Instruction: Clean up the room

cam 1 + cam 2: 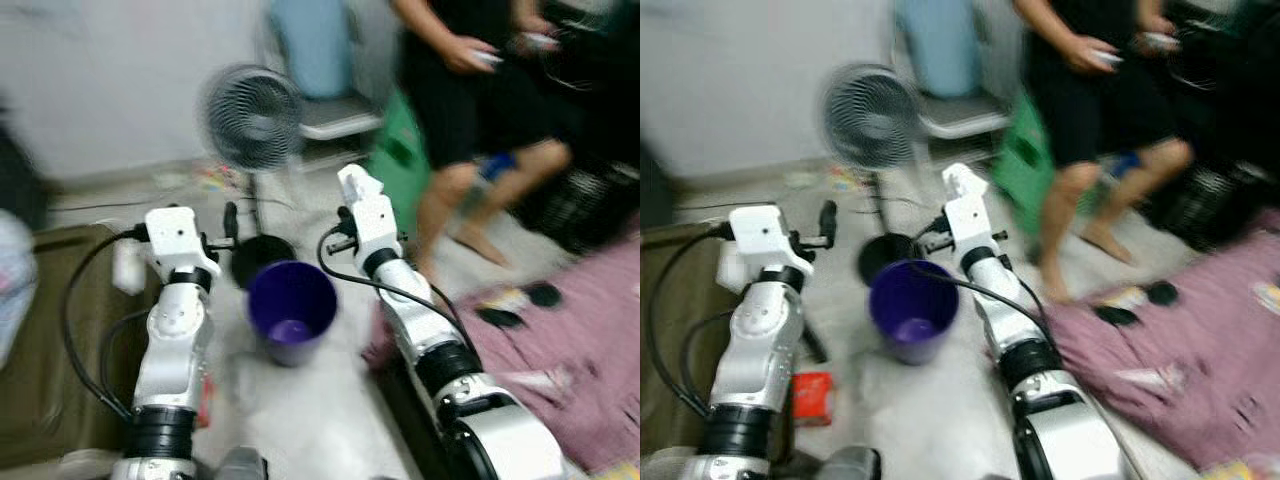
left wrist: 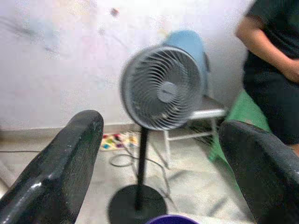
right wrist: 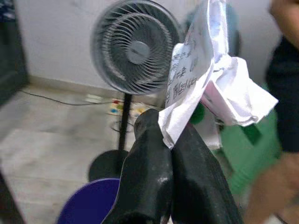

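while the right gripper (image 3: 169,135) pinches a crumpled paper (image 3: 210,79) by its lower corner to the right of the purple bin (image 1: 291,310), the left gripper (image 2: 159,168) gapes empty; the paper looks light, limp, easily torn.

A round purple plastic bucket (image 1: 291,310) is standing on the pale floor (image 1: 330,420) between the robot's two silver arms, with something pale lying at its bottom. Behind it, a grey pedestal fan (image 1: 250,118) is rising from a black disc base. The left gripper (image 1: 229,222) is reaching forward near that base, left of the bucket. The right arm (image 1: 400,290) is stretching along the bucket's right side. A person in dark shorts (image 1: 470,110) is standing barefoot beyond, holding small objects. A wrinkled mauve cloth (image 1: 570,350) is lying at the right. The whole picture is blurring.
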Robot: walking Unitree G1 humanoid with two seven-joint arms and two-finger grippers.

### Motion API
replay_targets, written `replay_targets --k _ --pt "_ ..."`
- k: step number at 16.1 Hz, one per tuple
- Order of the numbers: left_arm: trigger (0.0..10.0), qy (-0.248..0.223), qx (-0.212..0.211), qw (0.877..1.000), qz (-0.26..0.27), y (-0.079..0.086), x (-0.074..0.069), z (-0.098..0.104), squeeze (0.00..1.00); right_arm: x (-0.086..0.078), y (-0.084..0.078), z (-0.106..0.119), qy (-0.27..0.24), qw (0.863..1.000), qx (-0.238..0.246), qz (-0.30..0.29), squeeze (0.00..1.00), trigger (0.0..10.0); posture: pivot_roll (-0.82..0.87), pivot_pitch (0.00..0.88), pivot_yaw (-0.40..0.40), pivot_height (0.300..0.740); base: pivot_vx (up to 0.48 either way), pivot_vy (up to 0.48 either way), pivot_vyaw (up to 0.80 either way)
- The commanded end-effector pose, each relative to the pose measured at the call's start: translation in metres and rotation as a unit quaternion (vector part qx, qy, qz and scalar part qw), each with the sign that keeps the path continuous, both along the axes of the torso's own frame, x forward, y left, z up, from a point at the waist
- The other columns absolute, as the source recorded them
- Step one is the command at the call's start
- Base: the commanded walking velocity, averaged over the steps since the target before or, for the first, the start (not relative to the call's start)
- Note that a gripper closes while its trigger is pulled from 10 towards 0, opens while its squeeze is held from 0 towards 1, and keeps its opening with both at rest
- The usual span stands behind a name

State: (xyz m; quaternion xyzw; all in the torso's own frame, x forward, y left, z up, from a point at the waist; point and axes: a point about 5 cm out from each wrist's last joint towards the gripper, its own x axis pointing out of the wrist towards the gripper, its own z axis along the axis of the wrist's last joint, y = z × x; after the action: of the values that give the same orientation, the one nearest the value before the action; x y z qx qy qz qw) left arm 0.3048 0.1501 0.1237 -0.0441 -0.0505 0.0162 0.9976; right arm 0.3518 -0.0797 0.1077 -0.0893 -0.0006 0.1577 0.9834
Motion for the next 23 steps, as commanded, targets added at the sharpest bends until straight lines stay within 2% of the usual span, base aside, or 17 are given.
replay_targets --k 1,3,9,23 --pt "10.0 -0.004 -0.004 1.0 -0.015 -0.0061 0.0006 0.0018 0.0 0.0016 -0.0043 0.0001 0.001 1.0 -0.001 -0.005 0.0 10.0 0.04 0.0 -0.061 0.74 0.0 0.0 0.8" --pt "10.0 -0.006 -0.008 1.0 -0.022 -0.0073 0.0008 0.0024 0.0 0.0019 -0.0044 0.0005 0.001 1.0 0.0 -0.006 0.0 10.0 0.04 0.0 -0.06 0.74 0.0 0.0 0.7" --pt "10.0 -0.016 -0.017 0.999 -0.045 -0.0125 -0.001 0.0045 0.0 0.0023 -0.005 0.0004 0.003 1.0 0.005 -0.008 0.0 10.0 0.04 0.002 -0.06 0.74 0.0 0.0 0.0" --pt "10.0 -0.017 -0.019 0.998 -0.049 -0.0111 -0.001 0.0047 0.0 0.0025 -0.0038 0.0005 0.003 1.0 0.005 -0.006 0.0 10.0 0.04 0.001 -0.056 0.74 0.289 0.0 0.0"
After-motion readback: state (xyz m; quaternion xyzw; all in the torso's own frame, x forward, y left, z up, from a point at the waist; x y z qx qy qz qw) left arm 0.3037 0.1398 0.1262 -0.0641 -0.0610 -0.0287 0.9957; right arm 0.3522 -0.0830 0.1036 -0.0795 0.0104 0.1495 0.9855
